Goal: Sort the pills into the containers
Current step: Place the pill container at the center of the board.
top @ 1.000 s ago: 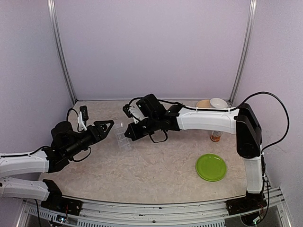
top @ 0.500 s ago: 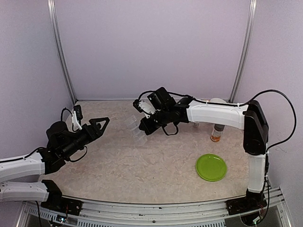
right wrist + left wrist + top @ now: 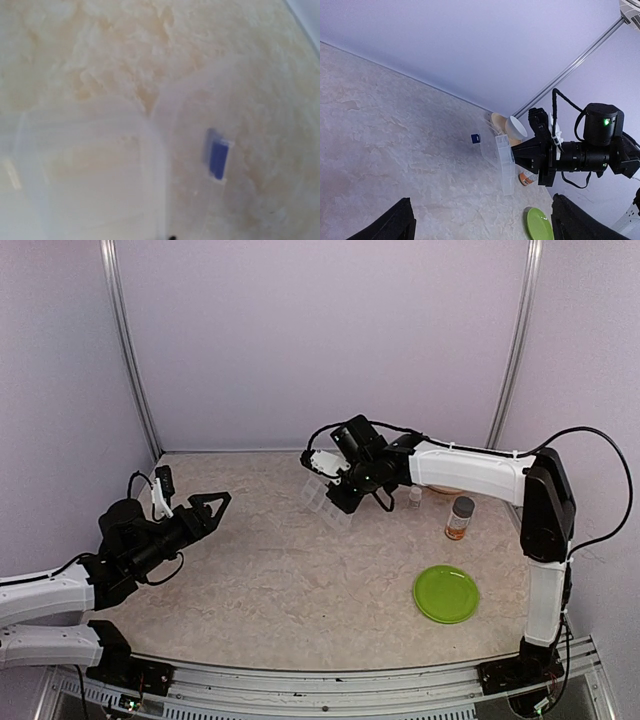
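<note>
The clear plastic pill organiser (image 3: pixel 324 497) hangs tilted above the table at the back centre, held by my right gripper (image 3: pixel 338 502), which is shut on its edge. In the left wrist view the organiser (image 3: pixel 505 159) shows on edge, with a small blue mark (image 3: pixel 475 138) on its clear flap, and the right gripper (image 3: pixel 527 153) clamps its right side. In the right wrist view the organiser (image 3: pixel 95 170) fills the frame, blurred, and the blue mark (image 3: pixel 218 158) shows. My left gripper (image 3: pixel 213 505) is open and empty at the left, away from the organiser. No pills show.
An amber bottle with a grey cap (image 3: pixel 459 518) and a small clear vial (image 3: pixel 415 497) stand right of the right gripper. A green plate (image 3: pixel 446 593) lies at the front right. A white bowl (image 3: pixel 516 128) sits by the back wall.
My right gripper has carried the organiser to the right and toward the back. My left gripper has pulled back to the left, away from the organiser, then held still.
</note>
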Action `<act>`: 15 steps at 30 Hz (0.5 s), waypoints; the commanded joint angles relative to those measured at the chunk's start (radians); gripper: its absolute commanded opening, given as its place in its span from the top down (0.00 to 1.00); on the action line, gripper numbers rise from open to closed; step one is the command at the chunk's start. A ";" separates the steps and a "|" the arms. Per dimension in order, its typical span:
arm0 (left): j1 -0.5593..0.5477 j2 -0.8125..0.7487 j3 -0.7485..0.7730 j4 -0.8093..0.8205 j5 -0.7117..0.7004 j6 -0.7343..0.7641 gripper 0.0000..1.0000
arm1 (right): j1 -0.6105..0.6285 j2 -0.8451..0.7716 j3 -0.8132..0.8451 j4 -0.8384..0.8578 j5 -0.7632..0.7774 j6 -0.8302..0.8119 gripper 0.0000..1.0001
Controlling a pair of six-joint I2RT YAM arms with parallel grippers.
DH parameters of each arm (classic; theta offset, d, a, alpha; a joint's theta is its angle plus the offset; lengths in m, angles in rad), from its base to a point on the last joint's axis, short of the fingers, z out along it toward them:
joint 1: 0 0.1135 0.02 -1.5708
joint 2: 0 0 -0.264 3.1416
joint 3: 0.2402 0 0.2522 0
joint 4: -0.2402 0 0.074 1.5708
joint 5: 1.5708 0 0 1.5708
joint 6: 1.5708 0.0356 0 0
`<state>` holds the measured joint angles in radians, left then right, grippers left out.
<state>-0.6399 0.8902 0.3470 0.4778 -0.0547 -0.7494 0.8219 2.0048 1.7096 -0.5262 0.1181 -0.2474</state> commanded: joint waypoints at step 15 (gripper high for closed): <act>0.014 0.022 -0.002 0.000 -0.005 0.018 0.06 | 0.071 0.213 0.024 -0.022 0.113 -0.359 1.00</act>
<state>-0.6334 0.9085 0.3470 0.4774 -0.0555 -0.7494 0.8597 2.1914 1.7100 -0.5560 0.2028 -0.5472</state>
